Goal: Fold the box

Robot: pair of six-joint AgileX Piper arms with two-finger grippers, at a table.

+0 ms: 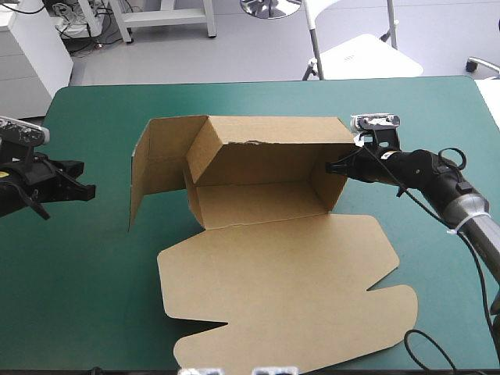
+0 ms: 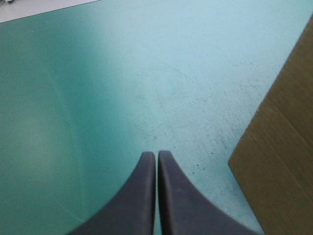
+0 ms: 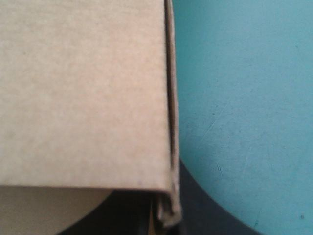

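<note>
Far left of the frame: left gripper [image 1: 84,190], fingers pressed together on nothing, high over the teal-green cover [image 1: 86,273], well apart from the box [image 1: 266,183] with tips aimed at it. Next along, upper middle — the box half-raised, left side flap [image 1: 156,168] swung outward and not yet tucked, back wall up, lid panel [image 1: 289,289] flat toward the bottom of the frame. Right of centre: right gripper [image 1: 334,166] clamped on the top edge of the right side wall [image 1: 332,191], board pinched between the black fingers in the right wrist view. Step in hand, by judgement: steady the right wall and bring the left flap in. Best done with the right pinch firm and upright and no dragging of the tray sideways. Set the closed left fingers against the flap's outer face, low near its crease, and press toward the centre, to hinge the board rather than buckle it. Room — plenty of bare cover at left and lower left for the approach. Far table edge near behind the back wall, so no pushing upward in the frame. Lid panel reaching almost to the bottom of the frame. Some clear cover beyond the right arm toward the right table edge.
</note>
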